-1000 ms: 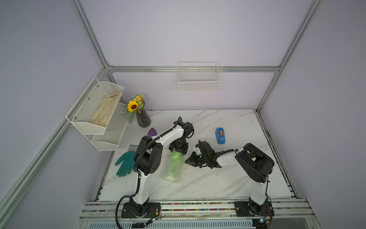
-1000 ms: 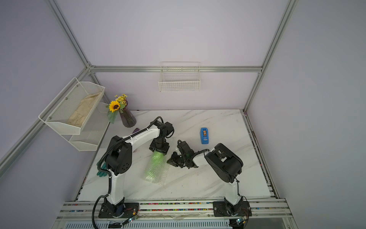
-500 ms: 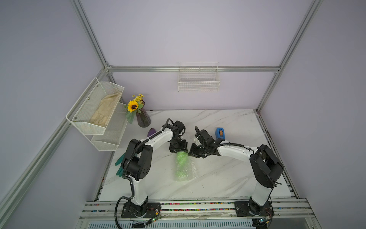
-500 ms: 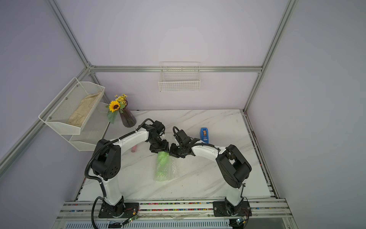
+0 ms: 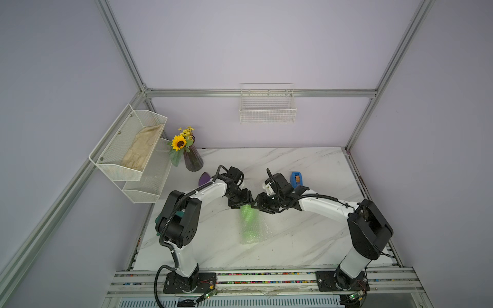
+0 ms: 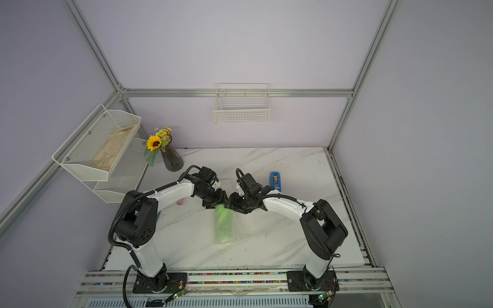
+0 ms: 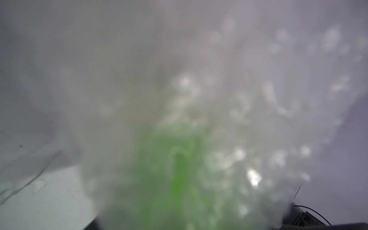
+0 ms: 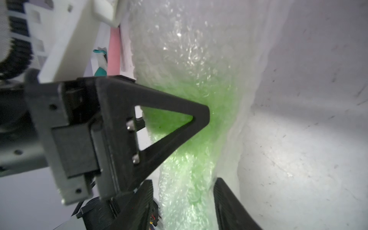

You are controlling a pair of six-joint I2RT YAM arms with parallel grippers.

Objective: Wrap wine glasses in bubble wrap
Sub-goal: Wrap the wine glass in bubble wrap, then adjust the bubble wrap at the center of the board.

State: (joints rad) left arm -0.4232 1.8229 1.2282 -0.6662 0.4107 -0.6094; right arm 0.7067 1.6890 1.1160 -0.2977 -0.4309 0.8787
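Marble table (image 5: 306,240), your two arms meeting mid-surface.
Your left gripper (image 5: 241,206) pinches the bubble wrap (image 5: 254,234) rolled around the green goblet (image 5: 246,217). Your right gripper (image 8: 183,181) stands spread astride it. The bundle stretches from them toward the arm bases.

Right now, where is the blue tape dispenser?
In both top views the tape dispenser stands on the table, toward the back wall on the right side, just behind the right arm's wrist.

Lime-green goblet (image 5: 246,215), clear bubbled wrap (image 5: 259,230)
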